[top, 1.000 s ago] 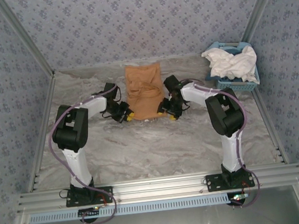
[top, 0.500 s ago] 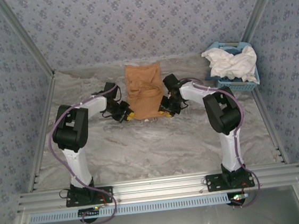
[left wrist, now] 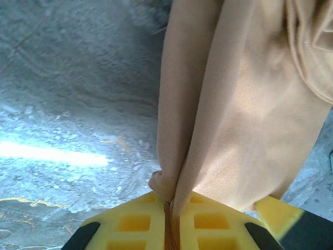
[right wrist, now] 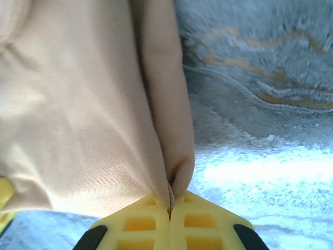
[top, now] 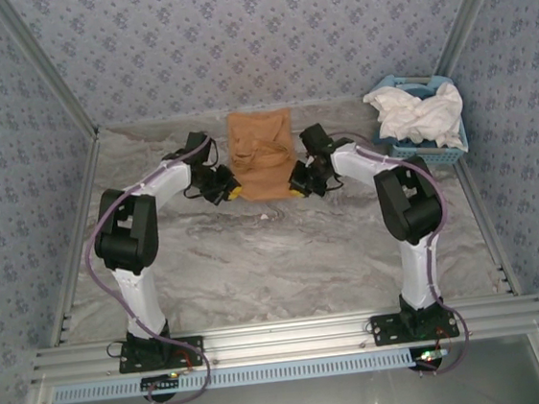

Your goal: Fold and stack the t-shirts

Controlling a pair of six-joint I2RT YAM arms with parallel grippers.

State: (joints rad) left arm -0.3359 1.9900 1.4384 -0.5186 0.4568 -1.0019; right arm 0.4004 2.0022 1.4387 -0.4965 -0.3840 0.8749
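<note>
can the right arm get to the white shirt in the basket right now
Probably not right away: the right gripper is shut on a corner of the tan shirt. Once it lets go, the white shirt in the basket sits on that arm's side, nothing seen in between.

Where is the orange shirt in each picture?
Top external: orange shirt in the upper middle, between the left gripper and the right gripper.
Left wrist: on the right side, pinched by the left gripper at the bottom.
Right wrist: on the left side, pinched by the right gripper at the bottom.
Shared landmark: the grey marbled table.
</note>
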